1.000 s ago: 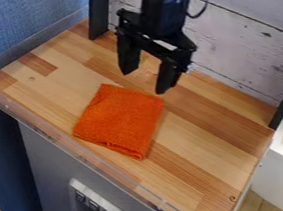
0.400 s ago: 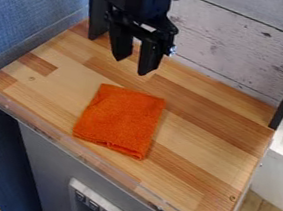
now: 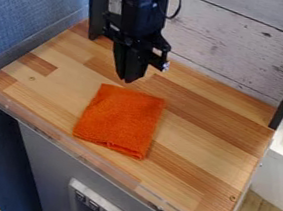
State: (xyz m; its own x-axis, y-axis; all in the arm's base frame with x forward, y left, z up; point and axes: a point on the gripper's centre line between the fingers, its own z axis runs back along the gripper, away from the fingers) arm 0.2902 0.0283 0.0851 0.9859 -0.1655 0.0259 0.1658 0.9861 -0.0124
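Claw (image 3: 129, 79) together, empty, above counter (image 3: 206, 143), at orange cloth's (image 3: 120, 120) far side. Pre-contact step; a grasp calls for parting, lowering.

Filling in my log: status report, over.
Gripper empty, above wooden counter, beyond orange cloth. Orange cloth folded, lying flat. Clear guard along wooden counter's near edge.

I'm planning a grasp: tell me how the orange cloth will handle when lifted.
The orange cloth looks like soft fabric, so it would probably droop. Its towel-like texture suggests little slipping; lying flat, it seems unlikely to roll.
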